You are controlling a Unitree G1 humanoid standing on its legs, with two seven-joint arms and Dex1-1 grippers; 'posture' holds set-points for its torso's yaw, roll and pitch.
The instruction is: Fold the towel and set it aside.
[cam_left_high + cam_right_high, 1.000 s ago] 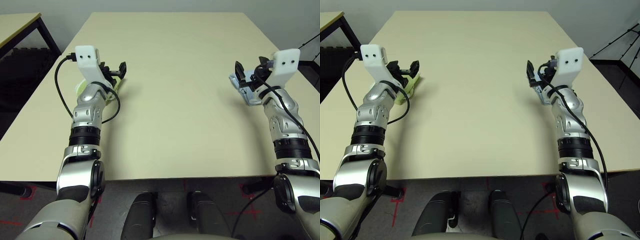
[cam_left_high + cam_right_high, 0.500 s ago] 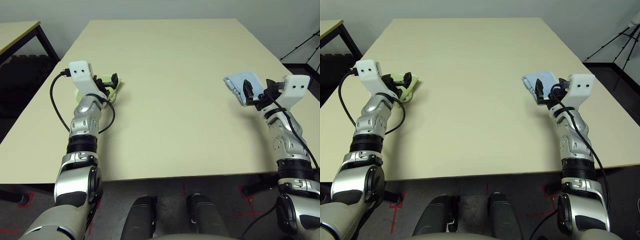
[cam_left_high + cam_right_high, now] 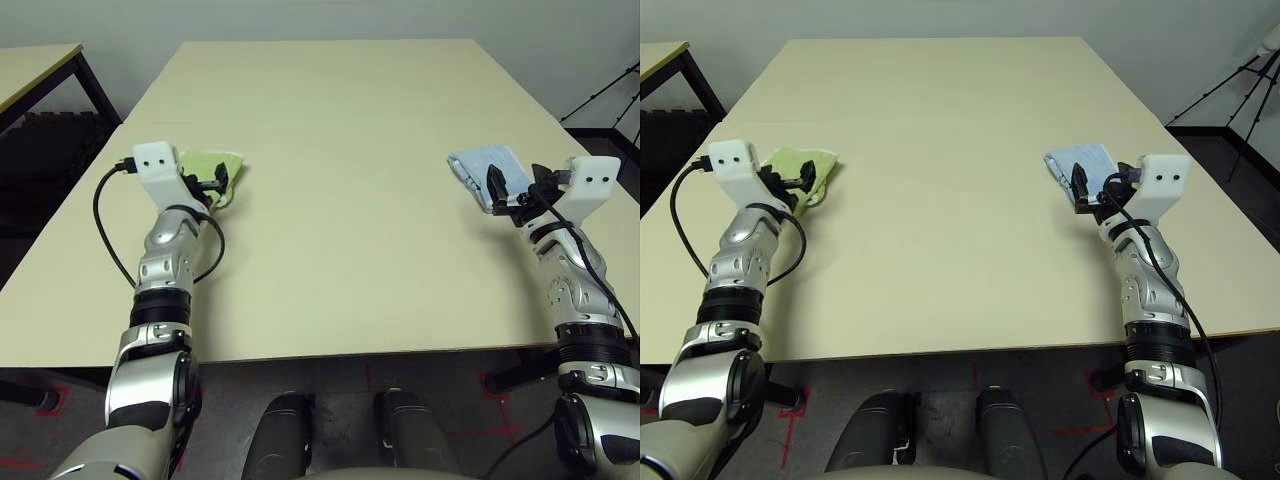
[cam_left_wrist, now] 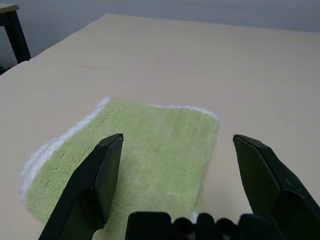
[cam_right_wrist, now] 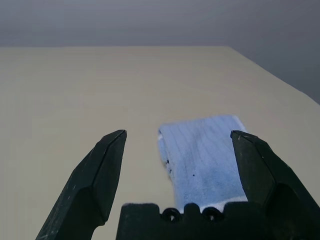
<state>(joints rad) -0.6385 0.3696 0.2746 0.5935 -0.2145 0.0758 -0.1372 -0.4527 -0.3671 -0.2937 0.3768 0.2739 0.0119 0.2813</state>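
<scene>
At left of the frame, the spread, empty left gripper (image 4: pixel 175 170) hovers over the folded towel (image 4: pixel 150 150); at right, the right gripper (image 5: pixel 175 170) is likewise spread above the blue cloth (image 5: pixel 207 152).

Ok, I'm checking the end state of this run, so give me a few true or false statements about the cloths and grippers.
1. The towel lies on the table in front of the left gripper. True.
2. The left gripper is shut on the towel. False: its jaws stand open and hold nothing.
3. A blue cloth lies in front of the right gripper. True.
4. The two cloths are stacked together. False: they lie far apart, at opposite sides of the table.
5. The right gripper is open. True.
</scene>
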